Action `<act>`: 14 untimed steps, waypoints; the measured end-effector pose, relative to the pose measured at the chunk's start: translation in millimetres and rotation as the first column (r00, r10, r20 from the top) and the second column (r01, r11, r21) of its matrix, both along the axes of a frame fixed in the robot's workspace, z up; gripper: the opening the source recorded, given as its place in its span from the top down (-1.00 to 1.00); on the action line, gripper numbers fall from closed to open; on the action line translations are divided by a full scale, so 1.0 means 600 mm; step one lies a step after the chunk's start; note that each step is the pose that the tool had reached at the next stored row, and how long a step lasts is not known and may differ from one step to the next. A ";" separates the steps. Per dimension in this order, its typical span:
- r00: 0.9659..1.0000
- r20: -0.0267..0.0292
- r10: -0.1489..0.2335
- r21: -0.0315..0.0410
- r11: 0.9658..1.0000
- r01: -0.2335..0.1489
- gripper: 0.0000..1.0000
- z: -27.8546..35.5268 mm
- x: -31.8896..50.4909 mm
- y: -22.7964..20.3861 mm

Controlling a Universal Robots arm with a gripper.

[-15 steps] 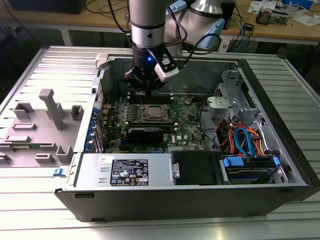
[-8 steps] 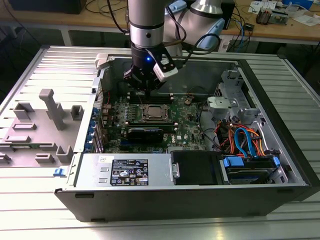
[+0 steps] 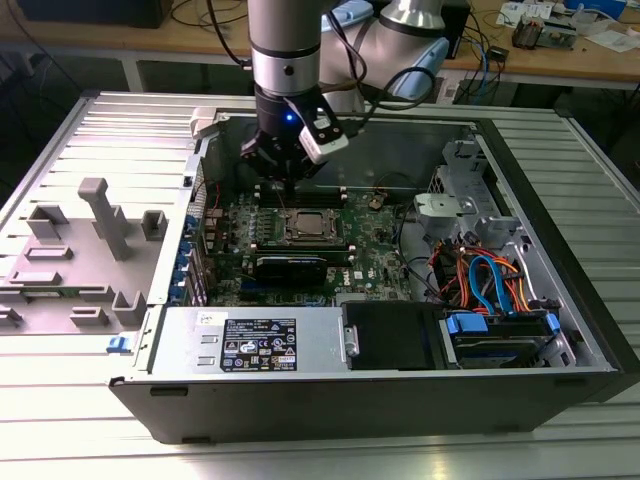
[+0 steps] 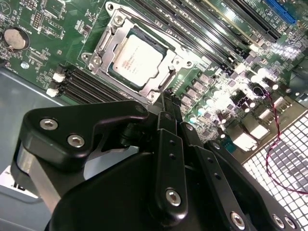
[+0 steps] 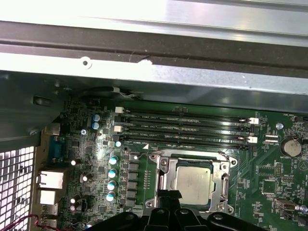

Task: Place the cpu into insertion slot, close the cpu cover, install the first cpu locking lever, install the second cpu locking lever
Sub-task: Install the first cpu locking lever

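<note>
Gripper (image 4: pixel 166 103) fingers pressed together, empty, tips poised just beside cpu cover (image 4: pixel 108 41) edge. Cover lies flat over cpu (image 4: pixel 137 60), chip seated in insertion slot, so levers reachable.

The cpu (image 4: pixel 135 57), a small flat square chip with a silvery-grey top, lies flat in the insertion slot (image 4: pixel 117 73) on the green board, beside the long black memory slots. The cpu cover (image 4: pixel 108 42), a thin silver frame, lies closed around it, the chip showing through its window.
</note>
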State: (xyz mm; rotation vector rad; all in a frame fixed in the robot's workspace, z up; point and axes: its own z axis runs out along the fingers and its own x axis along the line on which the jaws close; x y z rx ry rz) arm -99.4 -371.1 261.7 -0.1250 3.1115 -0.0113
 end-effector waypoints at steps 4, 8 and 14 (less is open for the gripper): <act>1.000 0.000 0.000 0.000 1.000 0.000 0.79 0.000 -0.005 0.0000; 1.000 0.000 0.000 0.000 1.000 0.000 0.79 0.000 -0.010 0.0000; 1.000 0.000 0.000 0.000 1.000 0.000 0.79 0.000 -0.013 0.0000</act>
